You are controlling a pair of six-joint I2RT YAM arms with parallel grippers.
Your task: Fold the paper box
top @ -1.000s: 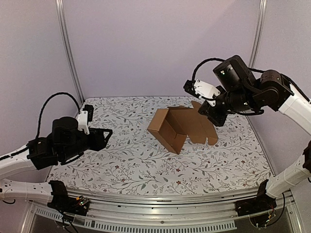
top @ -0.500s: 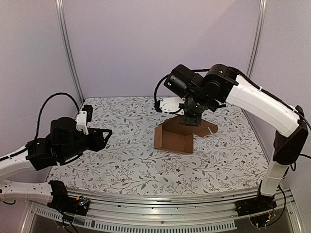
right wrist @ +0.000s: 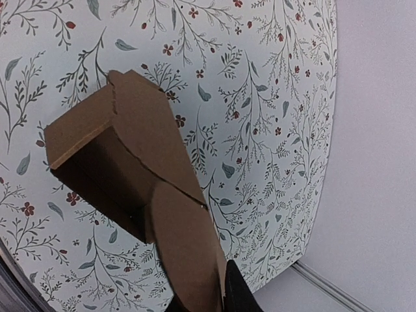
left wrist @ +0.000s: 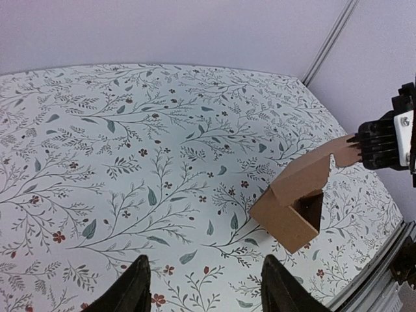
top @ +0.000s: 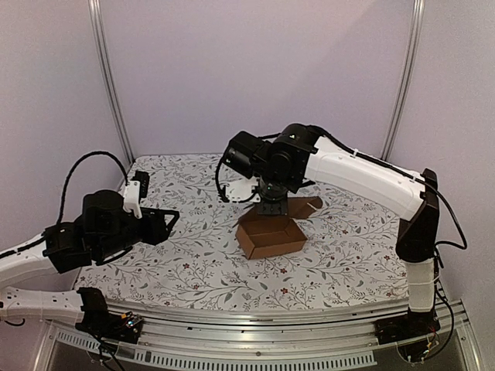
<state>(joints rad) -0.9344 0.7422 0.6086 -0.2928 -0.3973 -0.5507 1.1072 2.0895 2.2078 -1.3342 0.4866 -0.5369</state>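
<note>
The paper box [top: 271, 236] is a small brown carton standing near the middle of the table with its open side up and its lid flap [top: 308, 205] raised behind. My right gripper [top: 272, 207] reaches down from above and is starting to open around that flap. In the right wrist view the flap [right wrist: 185, 253] runs down between the fingers, with one black finger [right wrist: 237, 296] pressed against it, and the box [right wrist: 110, 143] hangs beyond. My left gripper [top: 166, 222] hovers open at the left, well apart from the box [left wrist: 292, 208], with nothing between its fingers [left wrist: 133, 289].
A floral cloth [top: 186, 263] covers the table. Grey walls close in the back and sides, with metal posts [top: 108, 85] at the back corners. An aluminium rail [top: 255, 321] runs along the near edge.
My right arm moved a little left and down, turning the box open side up. The left arm has barely moved.
</note>
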